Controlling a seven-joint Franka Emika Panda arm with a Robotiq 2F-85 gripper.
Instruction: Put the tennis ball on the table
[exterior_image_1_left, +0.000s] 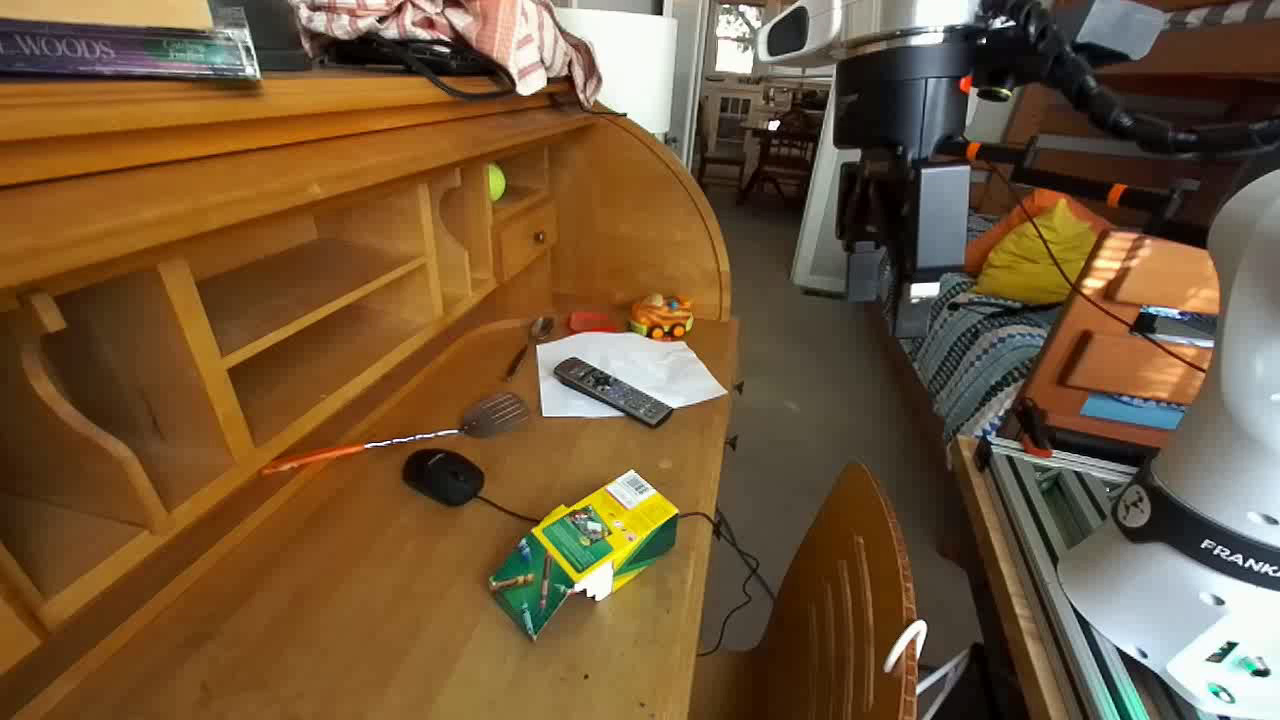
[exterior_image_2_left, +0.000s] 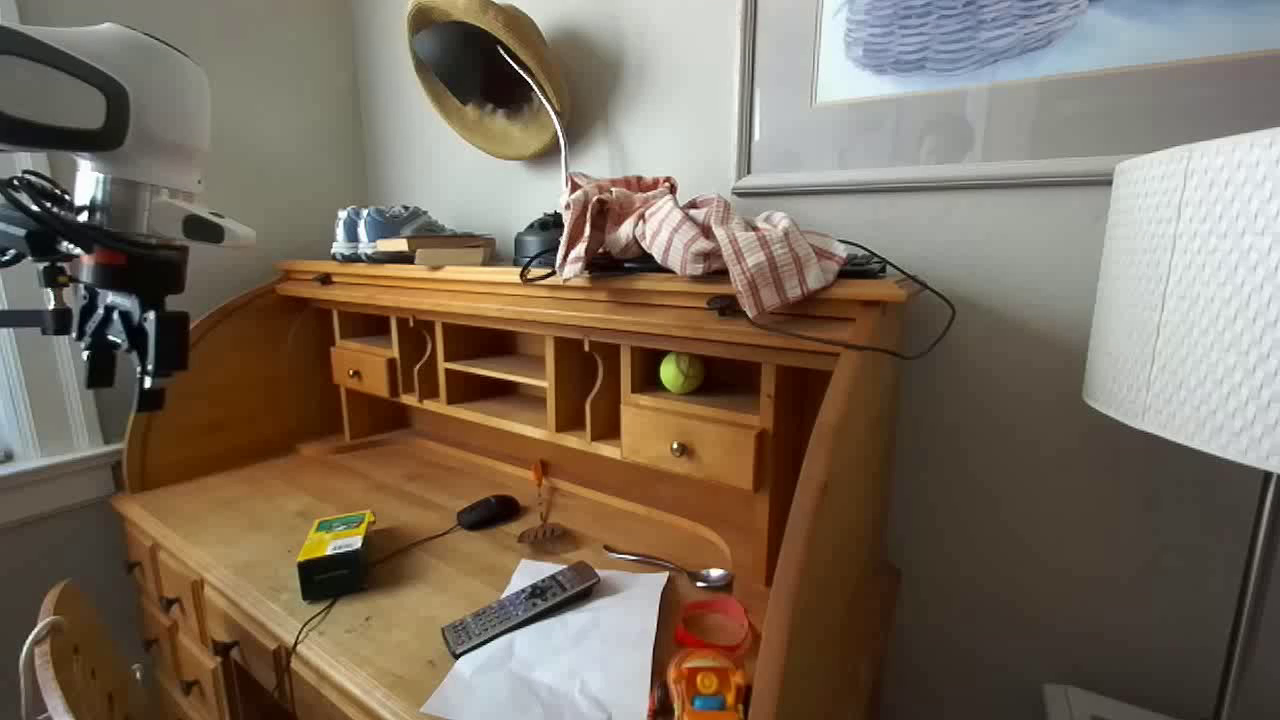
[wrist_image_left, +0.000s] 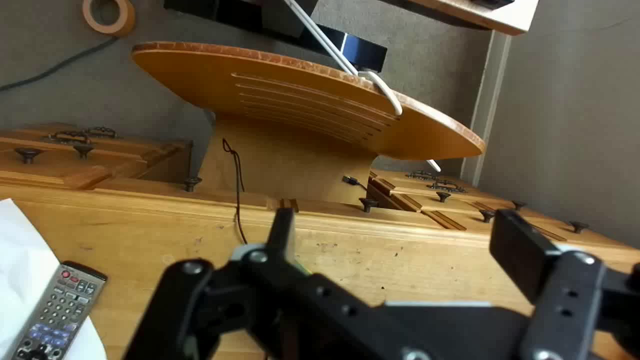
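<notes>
The yellow-green tennis ball sits in an upper cubbyhole above a small drawer, and shows in both exterior views (exterior_image_1_left: 496, 182) (exterior_image_2_left: 681, 372). It is out of the wrist view. The table is a light-brown roll-top desk (exterior_image_1_left: 380, 610) with a flat writing surface, also in an exterior view (exterior_image_2_left: 240, 500) and in the wrist view (wrist_image_left: 160, 235). My gripper (exterior_image_1_left: 885, 290) hangs high near the desk's front, well away from the ball; in an exterior view (exterior_image_2_left: 125, 385) it is at the far left. In the wrist view its fingers (wrist_image_left: 392, 235) are wide apart with nothing between them.
On the desk lie a green-and-yellow box (exterior_image_1_left: 600, 540), a black mouse (exterior_image_1_left: 443, 477), a spatula (exterior_image_1_left: 494, 414), a spoon (exterior_image_2_left: 690, 572), a remote (exterior_image_1_left: 612, 391) on white paper (exterior_image_1_left: 680, 365), a red ring (exterior_image_2_left: 712, 625) and an orange toy (exterior_image_1_left: 661, 316). A chair (exterior_image_1_left: 850, 590) stands in front.
</notes>
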